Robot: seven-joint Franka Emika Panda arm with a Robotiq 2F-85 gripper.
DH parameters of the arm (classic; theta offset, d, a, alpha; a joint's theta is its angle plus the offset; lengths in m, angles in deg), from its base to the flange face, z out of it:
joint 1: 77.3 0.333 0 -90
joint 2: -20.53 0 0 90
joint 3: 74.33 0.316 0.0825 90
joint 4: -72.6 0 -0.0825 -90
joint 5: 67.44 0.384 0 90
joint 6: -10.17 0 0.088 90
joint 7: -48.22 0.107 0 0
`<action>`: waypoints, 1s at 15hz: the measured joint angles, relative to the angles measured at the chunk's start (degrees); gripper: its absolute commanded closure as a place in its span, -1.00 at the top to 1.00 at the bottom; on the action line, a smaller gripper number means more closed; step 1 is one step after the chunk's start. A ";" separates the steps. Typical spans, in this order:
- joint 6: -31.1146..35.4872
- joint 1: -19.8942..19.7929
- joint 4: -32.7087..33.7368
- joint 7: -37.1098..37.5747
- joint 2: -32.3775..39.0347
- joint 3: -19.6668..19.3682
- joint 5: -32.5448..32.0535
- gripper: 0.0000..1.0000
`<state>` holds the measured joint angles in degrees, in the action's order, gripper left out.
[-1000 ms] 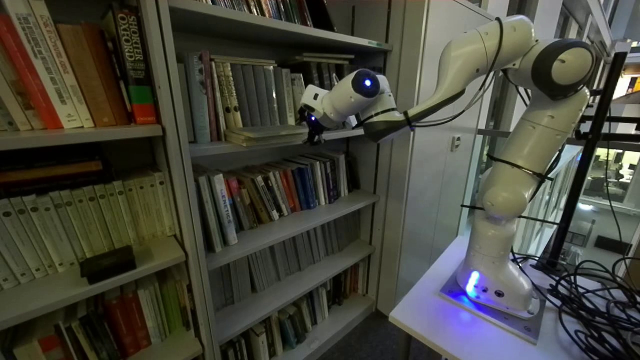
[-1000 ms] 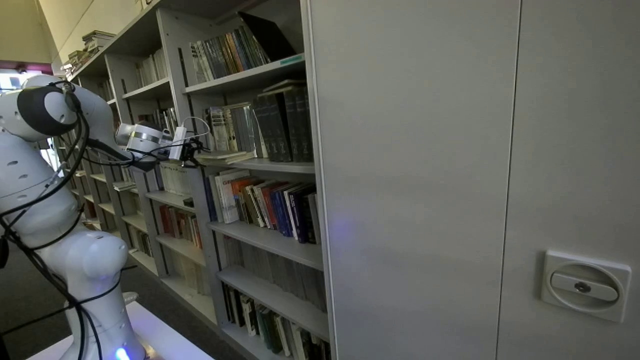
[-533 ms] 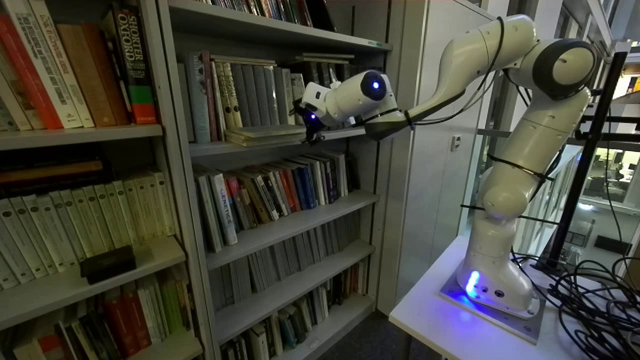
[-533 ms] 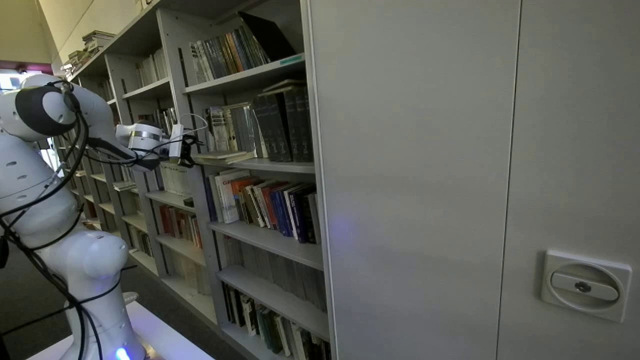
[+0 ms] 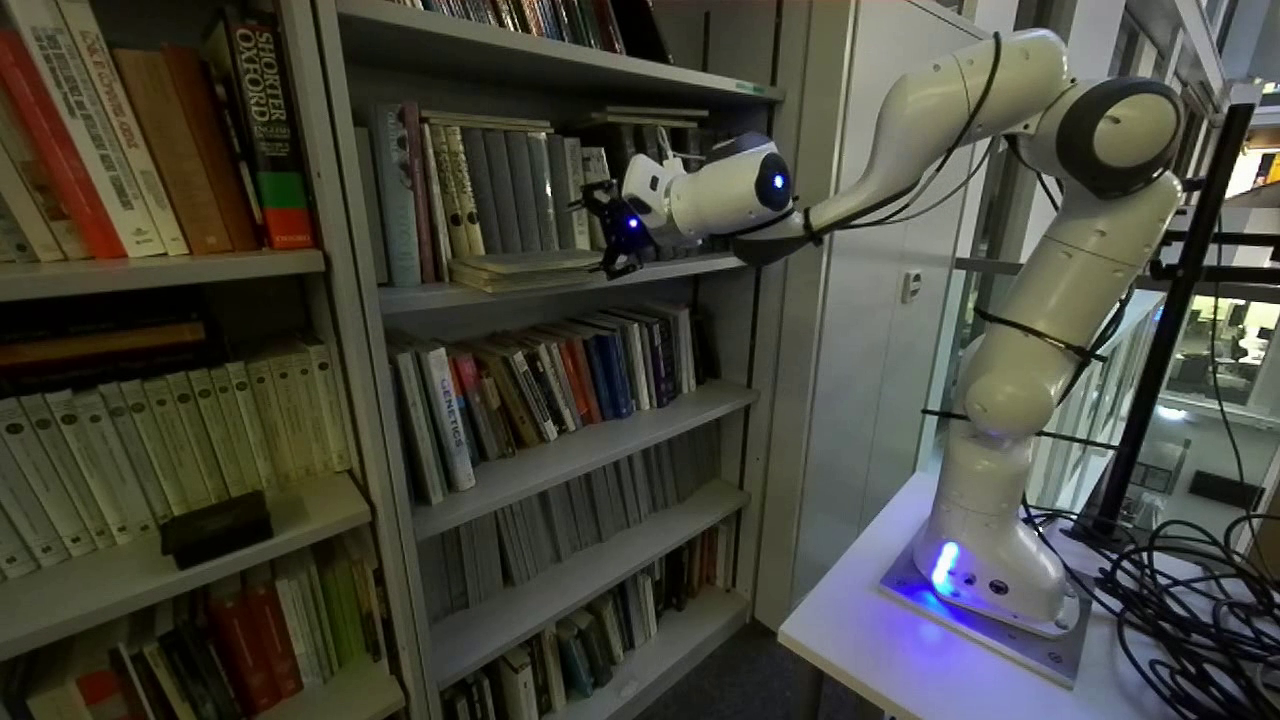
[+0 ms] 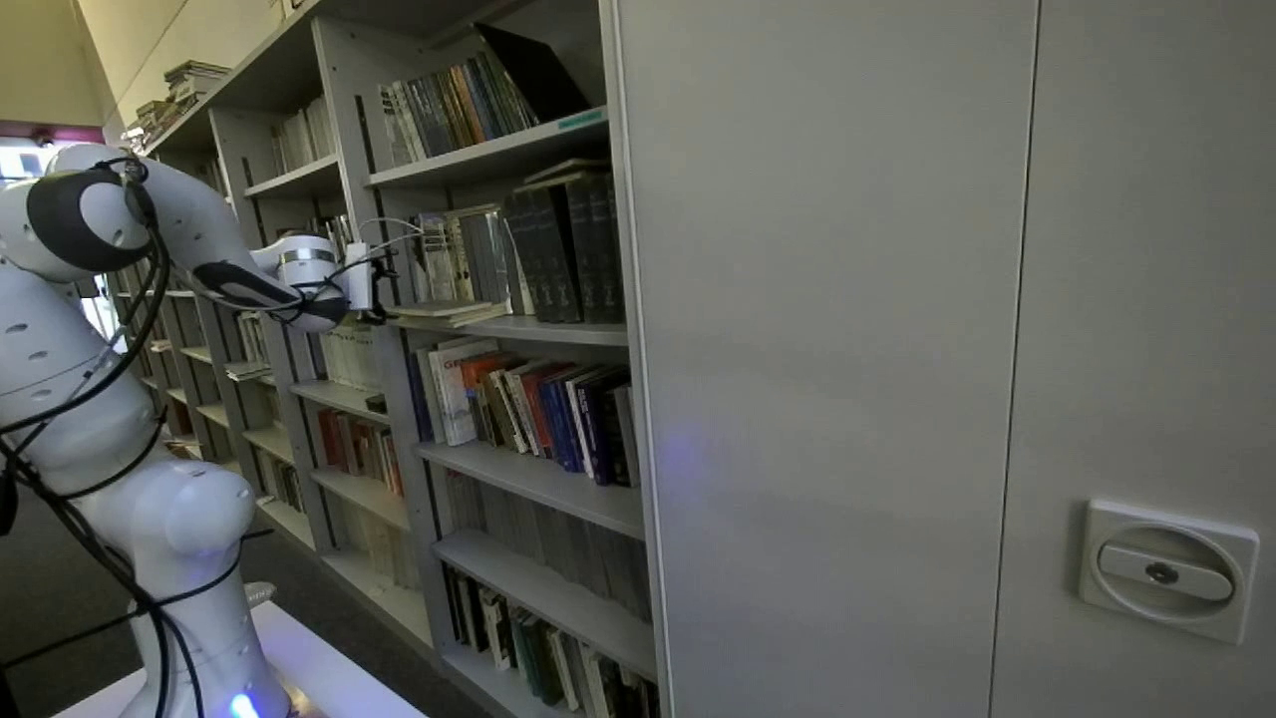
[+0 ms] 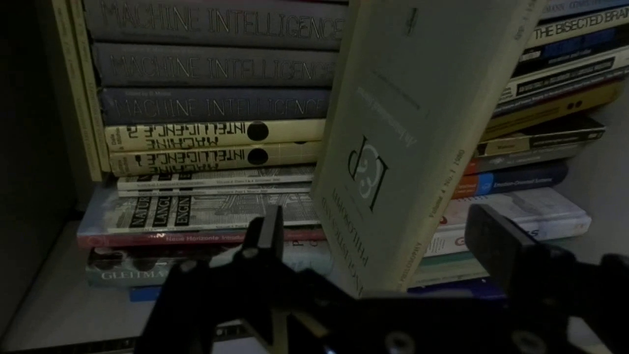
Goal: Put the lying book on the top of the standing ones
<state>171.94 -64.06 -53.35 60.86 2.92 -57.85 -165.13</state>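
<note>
The lying book (image 5: 530, 262), pale with a grey cover, lies flat at the shelf's front edge in both exterior views, on another pale layer. Its cover (image 7: 388, 137) and lettered spine fill the middle of the wrist view. Behind it stand the upright books (image 5: 510, 190), grey, white and cream; their "Machine Intelligence" spines (image 7: 216, 64) show at upper left in the wrist view. In front of the shelf, my gripper (image 7: 378, 231) is open with nothing held. Both fingers (image 7: 496, 236) are apart from the lying book, which appears beyond them.
Thin flat volumes (image 5: 485, 121) lie on top of the upright row. Dark volumes (image 6: 563, 249) stand at the cabinet end. The shelf above (image 5: 560, 65) overhangs this level. Below, colourful books (image 5: 560, 370) fill the lower shelf. The arm's base is on a white table (image 5: 850, 620).
My gripper has drawn back from the shelf and risen slightly, its hand tilting more level. The jaws have spread wider. The lying book has not visibly moved.
</note>
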 measured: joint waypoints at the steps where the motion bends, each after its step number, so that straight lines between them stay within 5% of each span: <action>1: 0.00 -0.01 0.04 1.92 0.19 -0.51 -0.87 1.00; 15: -0.31 -0.02 0.04 10.89 4.55 -3.68 -2.79 1.00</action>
<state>171.63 -64.08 -53.31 71.75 7.47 -61.52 -167.92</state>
